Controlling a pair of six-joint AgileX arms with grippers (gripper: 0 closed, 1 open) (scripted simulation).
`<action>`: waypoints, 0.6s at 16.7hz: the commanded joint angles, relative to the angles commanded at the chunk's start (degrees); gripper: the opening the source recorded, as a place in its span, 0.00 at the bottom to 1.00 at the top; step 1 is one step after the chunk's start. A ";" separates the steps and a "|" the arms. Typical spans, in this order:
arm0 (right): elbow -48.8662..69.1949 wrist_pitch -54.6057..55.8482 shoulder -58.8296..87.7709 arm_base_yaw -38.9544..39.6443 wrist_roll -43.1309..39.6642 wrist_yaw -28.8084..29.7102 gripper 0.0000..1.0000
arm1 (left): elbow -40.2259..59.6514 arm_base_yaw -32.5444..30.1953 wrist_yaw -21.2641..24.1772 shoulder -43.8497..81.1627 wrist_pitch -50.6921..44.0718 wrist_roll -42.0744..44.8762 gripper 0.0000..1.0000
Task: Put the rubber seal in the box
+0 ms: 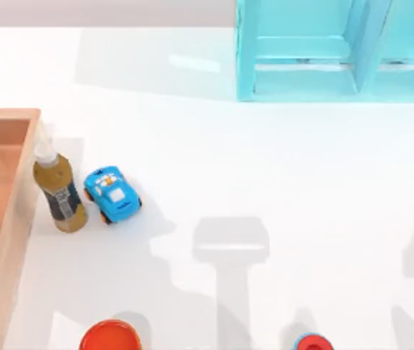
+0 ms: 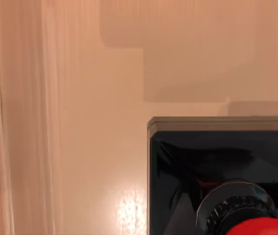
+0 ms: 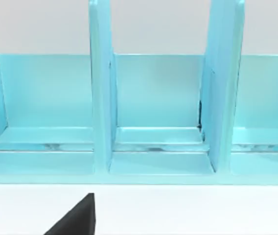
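Observation:
The rubber seal (image 2: 193, 161) fills the near part of the left wrist view: a black square block with a ribbed collar and a red knob (image 2: 261, 227) on top. It rests on the light brown wooden floor of the box (image 2: 80, 98). In the top view the box (image 1: 19, 219) lies at the table's left edge, with its thick right wall and part of its floor showing. One dark fingertip (image 3: 78, 218) of my right arm's gripper pokes into the right wrist view, over the white table in front of a cyan rack.
A brown bottle (image 1: 60, 195) stands right against the box's right wall, with a blue toy car (image 1: 112, 195) beside it. An orange-red round lid (image 1: 110, 337) and a small red-and-blue round thing (image 1: 313, 342) sit at the front edge. The cyan rack (image 1: 338, 51) stands at the back right.

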 joint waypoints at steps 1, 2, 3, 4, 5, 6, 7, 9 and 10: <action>0.00 0.00 0.00 0.00 0.00 0.00 1.00 | -1.36 -0.01 0.03 0.31 1.44 -0.04 0.00; 0.00 0.00 0.00 0.00 0.00 0.00 1.00 | -2.30 -0.01 0.05 0.59 2.34 -0.08 0.00; 0.00 0.00 0.00 0.00 0.00 0.00 1.00 | -2.65 -0.01 0.07 0.72 2.66 -0.10 0.00; 0.00 0.00 0.00 0.00 0.00 0.00 1.00 | -2.65 -0.01 0.07 0.72 2.66 -0.10 0.00; 0.00 0.00 0.00 0.00 0.00 0.00 1.00 | -2.65 -0.01 0.07 0.72 2.66 -0.10 0.00; 0.00 0.00 0.00 0.00 0.00 0.00 1.00 | -2.65 -0.01 0.07 0.72 2.66 -0.10 0.00; 0.00 0.00 0.00 0.00 0.00 0.00 1.00 | -2.65 -0.01 0.07 0.72 2.66 -0.10 0.08; 0.00 0.00 0.00 0.00 0.00 0.00 1.00 | -2.65 -0.01 0.07 0.72 2.66 -0.10 0.23; 0.00 0.00 0.00 0.00 0.00 0.00 1.00 | -2.65 -0.01 0.07 0.72 2.66 -0.10 0.30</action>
